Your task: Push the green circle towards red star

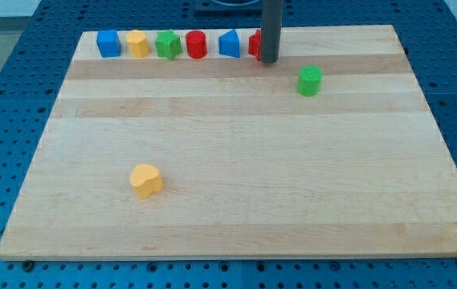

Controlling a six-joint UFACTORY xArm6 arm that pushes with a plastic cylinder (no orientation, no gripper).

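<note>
- Wooden bench point(236, 201) of pale planks fills most of the view, resting on a blue perforated surface point(3, 120).
- Green circle point(310, 80), a short cylinder, stands alone towards the view's upper right, well apart from the row of blocks along the view's top edge.
- My tip point(269, 61) touches down just below that row, up and to the view's left of the green circle, near it but with bare wood between them.
- Red block point(255, 44) sits directly behind the rod and is mostly hidden by it, so its shape cannot be made out; it appears to be the red star of the task.
- Along the top row, from the view's left: a blue block point(108, 43), a yellow block point(137, 42), a green star point(168, 44), a red cylinder point(196, 44), and a blue block with a peaked top point(229, 43), then the hidden red one.
- Yellow heart point(146, 180) lies by itself in the view's lower left, far from everything else.
- No end effector with jaws shows here; the arm ends in the plain dark rod, so there is nothing apart, together, or clamped.
</note>
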